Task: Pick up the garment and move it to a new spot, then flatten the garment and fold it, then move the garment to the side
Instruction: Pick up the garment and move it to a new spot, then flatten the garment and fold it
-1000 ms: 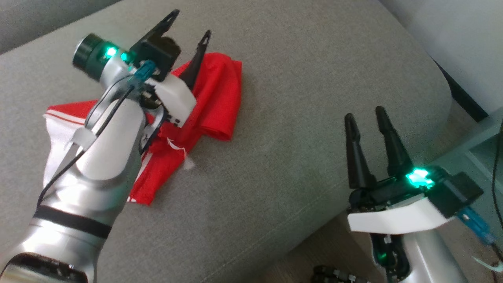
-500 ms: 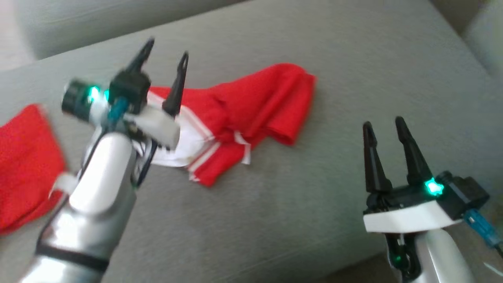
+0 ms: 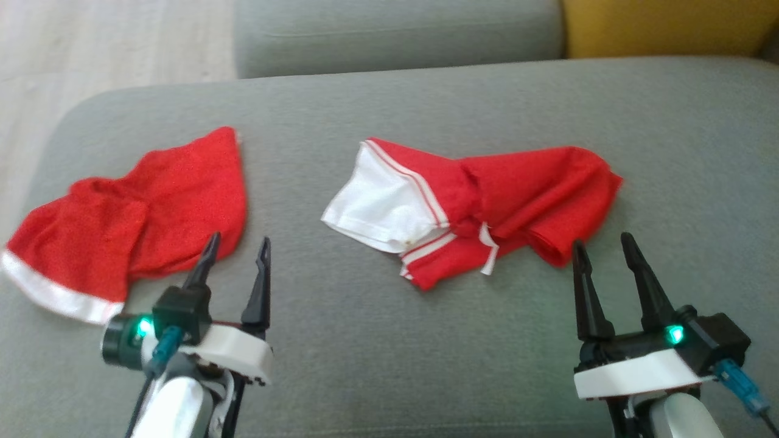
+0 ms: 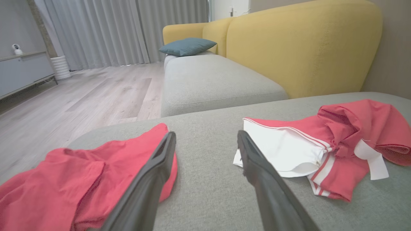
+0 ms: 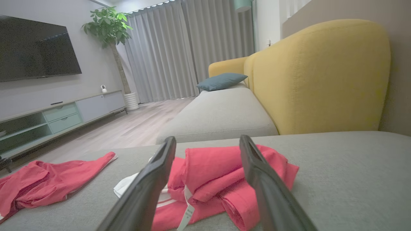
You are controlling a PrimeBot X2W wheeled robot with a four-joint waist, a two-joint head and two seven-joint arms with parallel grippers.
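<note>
two garments lie on one grey seat cushion (image 3: 426, 365), and two grippers hover over its near edge. the red-and-white garment (image 3: 475, 207) sits about the cushion's middle, crumpled. its long axis runs side to side along the cushion, with the white panel end pointing to the left edge and the bunched red end to the right edge. the second, a red garment with a white hem (image 3: 152, 207), lies by the left edge, well apart from it. the left gripper (image 3: 238, 241) has fingers spread apart and empty, close to that second garment. the right gripper (image 3: 602, 241) is likewise spread and empty, its tips just short of the bunched red end.
</note>
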